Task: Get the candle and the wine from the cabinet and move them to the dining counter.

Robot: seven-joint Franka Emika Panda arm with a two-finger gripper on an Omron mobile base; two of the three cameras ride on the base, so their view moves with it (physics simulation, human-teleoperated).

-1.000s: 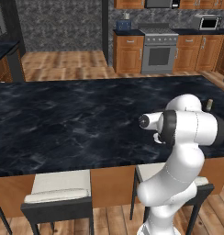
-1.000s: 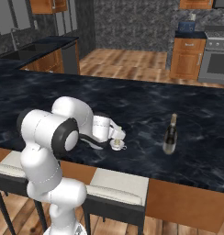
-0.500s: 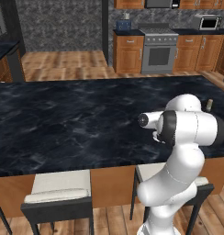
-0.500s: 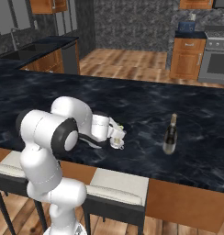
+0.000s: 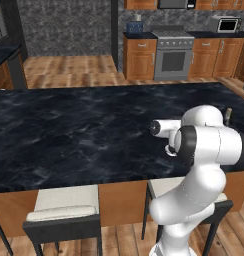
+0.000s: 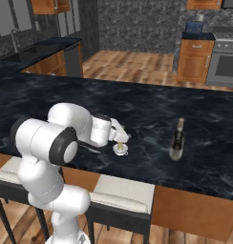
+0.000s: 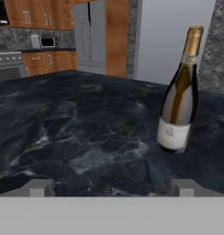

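Candle [image 6: 120, 149] beneath spread, empty hand [image 6: 121, 139] (wine [image 6: 176, 139] apart, upright).

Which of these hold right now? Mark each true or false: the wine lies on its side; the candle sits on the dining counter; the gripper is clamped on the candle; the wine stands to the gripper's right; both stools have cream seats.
1. The wine lies on its side. False: it stands upright on the dining counter.
2. The candle sits on the dining counter. True.
3. The gripper is clamped on the candle. False: its jaws are spread, with the candle resting just below them.
4. In the right base view the wine stands right of the gripper, apart from it. True.
5. The stools at the counter have cream seats. True.
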